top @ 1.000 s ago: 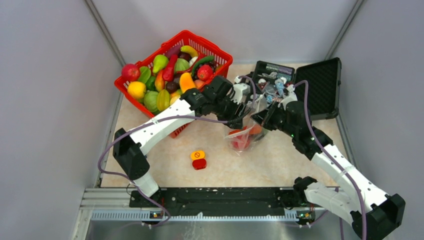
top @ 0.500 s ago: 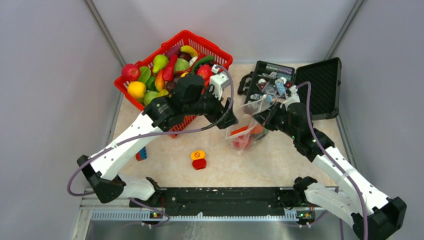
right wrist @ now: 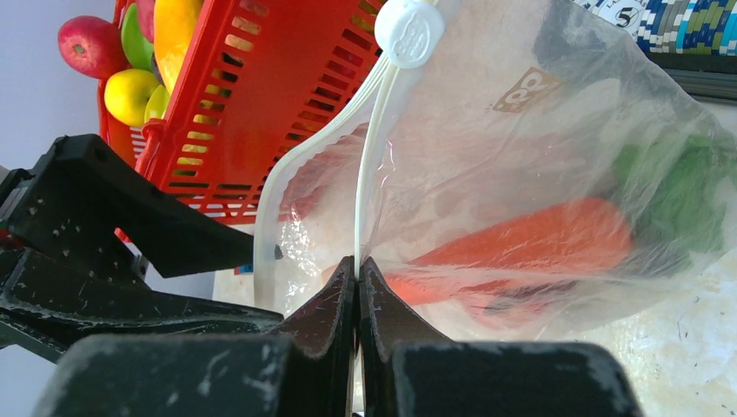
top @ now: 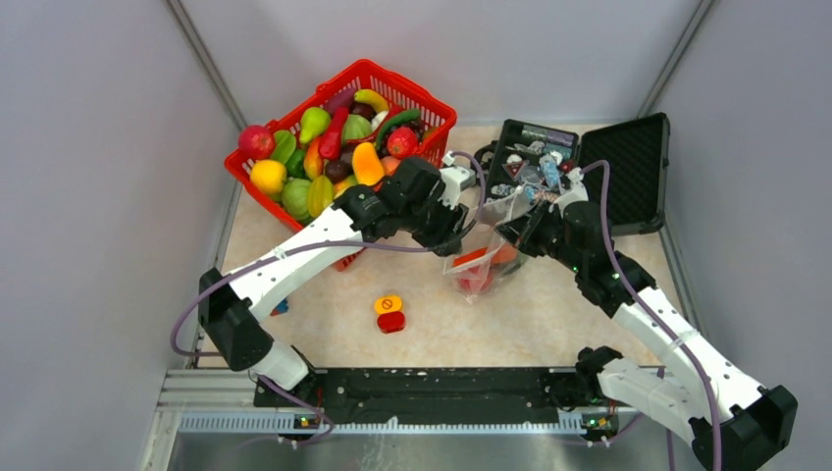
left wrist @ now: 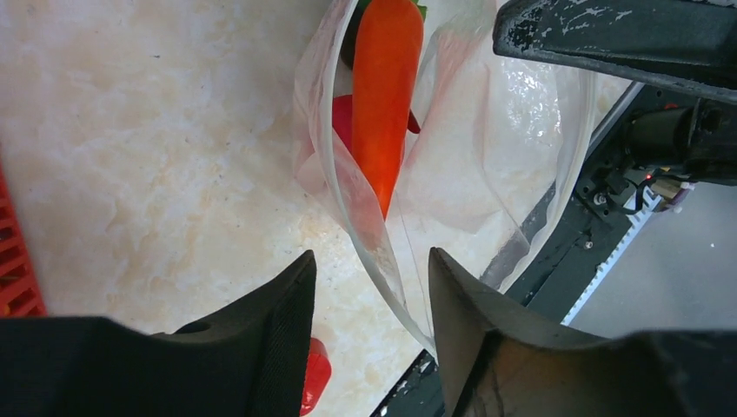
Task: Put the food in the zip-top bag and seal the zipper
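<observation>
The bag sits mid-table. Inside it a carrot lies on top of another piece of food. The right gripper is at the bag's right, clamped on the zipper at the bag's mouth. The left gripper hangs at the bag's left, with the bag's edge between its open fingers. Behind the bag to the left stands the basket, with food piled in it. Behind the bag to the right lies the case. Before the bag to the left sits the block, and further left the brick.
</observation>
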### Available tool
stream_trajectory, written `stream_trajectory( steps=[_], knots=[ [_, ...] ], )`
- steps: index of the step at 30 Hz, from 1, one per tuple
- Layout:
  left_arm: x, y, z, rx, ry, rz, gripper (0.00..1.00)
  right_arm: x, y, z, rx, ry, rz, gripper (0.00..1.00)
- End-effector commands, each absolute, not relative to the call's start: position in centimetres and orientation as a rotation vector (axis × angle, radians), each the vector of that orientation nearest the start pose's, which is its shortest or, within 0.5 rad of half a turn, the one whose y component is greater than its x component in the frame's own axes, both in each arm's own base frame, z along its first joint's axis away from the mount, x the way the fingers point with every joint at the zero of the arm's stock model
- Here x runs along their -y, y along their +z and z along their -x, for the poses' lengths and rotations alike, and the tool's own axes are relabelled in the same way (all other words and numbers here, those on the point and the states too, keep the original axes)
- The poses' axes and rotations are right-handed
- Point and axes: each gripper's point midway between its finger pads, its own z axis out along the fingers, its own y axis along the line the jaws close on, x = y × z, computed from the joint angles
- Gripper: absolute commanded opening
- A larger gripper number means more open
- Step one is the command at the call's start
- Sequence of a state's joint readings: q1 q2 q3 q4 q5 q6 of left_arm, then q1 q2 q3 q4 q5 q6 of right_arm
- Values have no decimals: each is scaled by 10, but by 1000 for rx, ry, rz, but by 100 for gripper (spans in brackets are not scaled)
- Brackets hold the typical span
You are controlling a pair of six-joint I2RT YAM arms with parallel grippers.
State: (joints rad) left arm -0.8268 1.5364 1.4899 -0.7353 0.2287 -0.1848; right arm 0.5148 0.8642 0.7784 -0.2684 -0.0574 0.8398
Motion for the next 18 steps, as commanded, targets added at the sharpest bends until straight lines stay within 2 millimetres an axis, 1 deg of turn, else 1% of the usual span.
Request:
stream_trajectory(
  steps=[1, 3, 4, 5, 6, 8, 10, 12, 14, 16, 18],
  knots=[
    [329, 236, -238, -2255, -750, -902, 46, -195, 261, -262, -1961, 973, -281, 0],
    [328, 233, -239, -2272, -731, -907, 32, -195, 261, -263, -1960, 971, -280, 0],
    [328, 232, -239, -2279, -725, -906, 20, -195, 261, -262, -1961, 970, -280, 0],
    [328, 234, -239, -2283, -725, -910, 4, -195, 262, -263, -1960, 967, -279, 0],
    [329, 238, -237, -2281, -740, -919, 0, -195, 262, -263, -1961, 965, -278, 0],
    [333, 251, -232, -2249, -789, -935, 0, -193, 261, -263, -1963, 953, -280, 0],
    [335, 269, -228, -2195, -835, -937, 0, -192, 260, -264, -1965, 941, -280, 0],
    [333, 291, -225, -2125, -868, -917, 0, -190, 259, -264, -1972, 924, -275, 0],
    [330, 308, -222, -2062, -887, -900, 0, -188, 262, -264, -1964, 911, -265, 0],
    [326, 312, -223, -2024, -881, -883, 0, -188, 269, -263, -1933, 916, -248, 0],
    [322, 305, -226, -2041, -845, -870, 0, -185, 274, -263, -1904, 917, -253, 0]
  ],
)
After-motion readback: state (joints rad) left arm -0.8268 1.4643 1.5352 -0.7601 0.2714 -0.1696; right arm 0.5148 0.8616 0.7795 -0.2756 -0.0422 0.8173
